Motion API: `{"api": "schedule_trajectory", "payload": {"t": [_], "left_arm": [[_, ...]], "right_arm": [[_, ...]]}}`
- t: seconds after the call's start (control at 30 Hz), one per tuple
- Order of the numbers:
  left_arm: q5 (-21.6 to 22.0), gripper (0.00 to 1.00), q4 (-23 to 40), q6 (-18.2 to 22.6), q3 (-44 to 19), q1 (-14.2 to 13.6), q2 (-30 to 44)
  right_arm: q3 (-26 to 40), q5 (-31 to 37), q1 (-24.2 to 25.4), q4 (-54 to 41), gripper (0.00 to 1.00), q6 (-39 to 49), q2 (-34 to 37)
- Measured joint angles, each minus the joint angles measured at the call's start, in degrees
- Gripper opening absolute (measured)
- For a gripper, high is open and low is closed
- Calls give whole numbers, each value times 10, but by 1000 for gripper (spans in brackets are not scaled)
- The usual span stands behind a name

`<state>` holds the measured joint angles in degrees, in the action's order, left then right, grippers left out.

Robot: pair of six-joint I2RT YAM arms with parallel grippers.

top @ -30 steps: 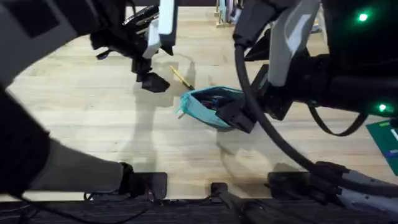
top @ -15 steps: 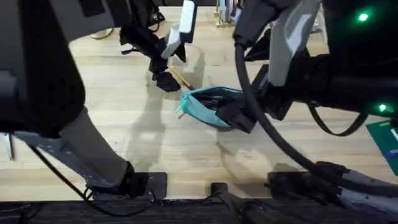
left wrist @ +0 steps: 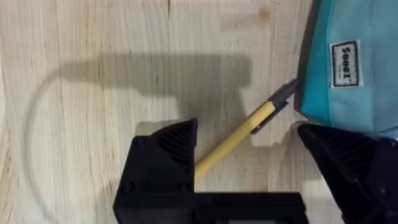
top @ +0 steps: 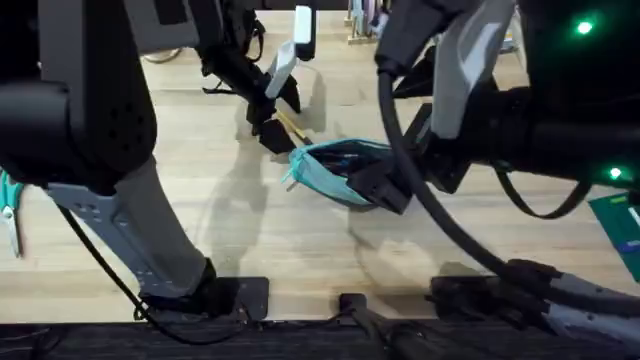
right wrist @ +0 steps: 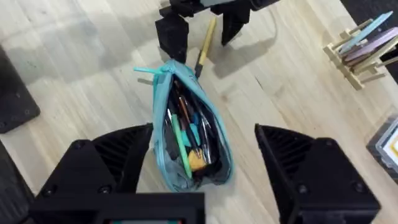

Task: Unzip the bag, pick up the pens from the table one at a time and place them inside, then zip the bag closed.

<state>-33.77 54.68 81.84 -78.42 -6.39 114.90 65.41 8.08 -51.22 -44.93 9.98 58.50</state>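
Left wrist view: left tool (left wrist: 249,155) wide open, straddling the yellow pen (left wrist: 239,138) on the table (left wrist: 93,124); right tool (right wrist: 202,162) wide open high above the open bag (right wrist: 189,140).

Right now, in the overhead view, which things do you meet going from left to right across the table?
Scissors → left hand over the yellow pen → open bag → right hand.

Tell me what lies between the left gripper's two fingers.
The yellow pen lies on the table between the open left gripper's fingers, its dark tip at the bag; the left wrist view shows it.
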Motion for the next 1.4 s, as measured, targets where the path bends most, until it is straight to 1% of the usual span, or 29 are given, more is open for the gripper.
{"api": "schedule_trajectory", "payload": {"t": [0.13, 0.4, 0.8, 1.0, 1.03, 1.1, 1.17, 1.23, 1.3, 1.37, 1.4], "left_arm": [[-3, 994, 0, -2, -1, 1, 2], [6, 993, 0, -2, -2, -1, 2], [32, 994, -12, -2, -4, -7, 1], [37, 991, -14, 0, -4, -8, 0], [38, 963, -16, 0, -4, -8, 1], [39, 860, -22, 0, -4, -8, 1], [42, 663, -27, -3, -6, -8, 1], [46, 490, -26, -10, -8, -8, 1], [48, 339, -22, -13, -8, -7, 1], [48, 217, -17, -17, -8, -7, 1], [48, 176, -13, -18, -8, -7, 1]], "right_arm": [[0, 0, 0, 0, 998, 0, 0], [0, 0, 0, 0, 998, -2, 0], [0, 1, 0, -1, 998, -2, 0], [0, 15, 0, -1, 998, -2, 0], [0, 16, 0, -1, 998, -2, 0], [0, 17, 0, -1, 998, -2, 0], [0, 18, 0, -1, 998, -2, 0], [0, 18, 0, -1, 998, -2, 0], [0, 18, 0, -1, 998, -2, 0], [0, 18, 0, -1, 998, -2, 0], [0, 18, 0, -2, 998, -2, 0]]}}
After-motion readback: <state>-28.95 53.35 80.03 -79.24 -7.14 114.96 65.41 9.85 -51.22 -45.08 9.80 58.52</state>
